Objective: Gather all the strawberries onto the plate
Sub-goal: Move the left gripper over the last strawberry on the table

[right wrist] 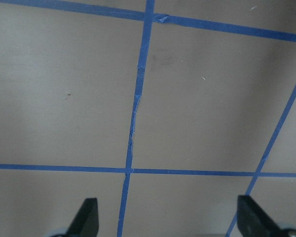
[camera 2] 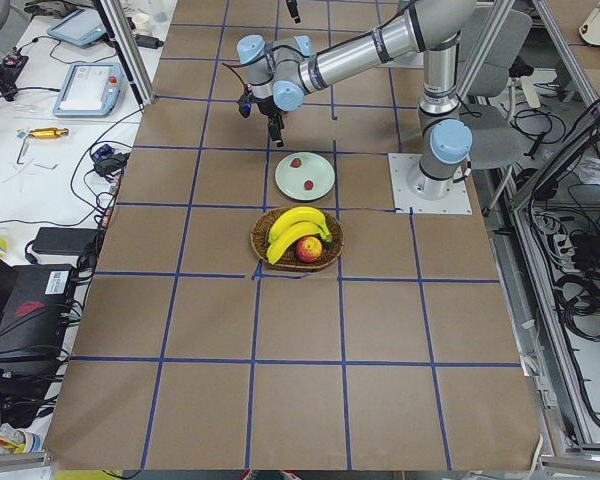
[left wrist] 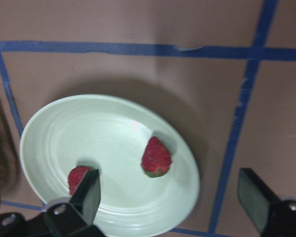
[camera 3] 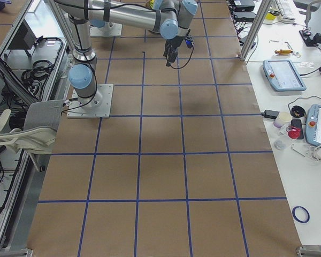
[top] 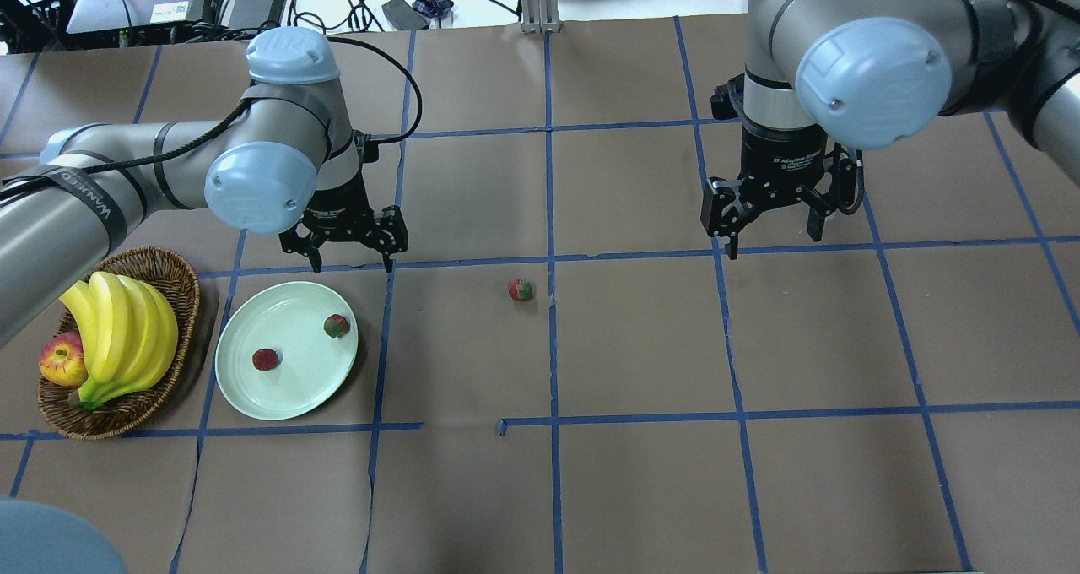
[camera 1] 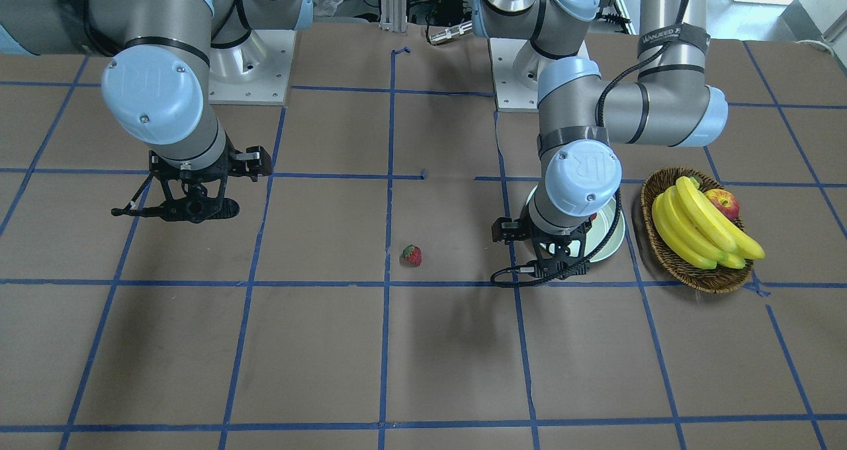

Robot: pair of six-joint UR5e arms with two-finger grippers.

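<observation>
Two small red strawberries (top: 266,359) (top: 337,326) lie inside the round pale mint-green plate (top: 291,392). The third red strawberry with a green cap (top: 521,289) lies on the brown paper table cover, just beside the central blue tape line and well apart from the plate.

The left gripper (top: 354,262) hovers at the plate's far rim with its jaws wide apart and empty. The right gripper (top: 772,243) hovers over bare table, also wide apart and empty.

The step in hand is probably the pick of the third strawberry.

- The fingers should straddle the berry's body, not its cap.
- The descent should be vertical, as the rounded berry is likely to roll.
- Closure should be light.
- Release should be low over a bare part of the plate.
</observation>
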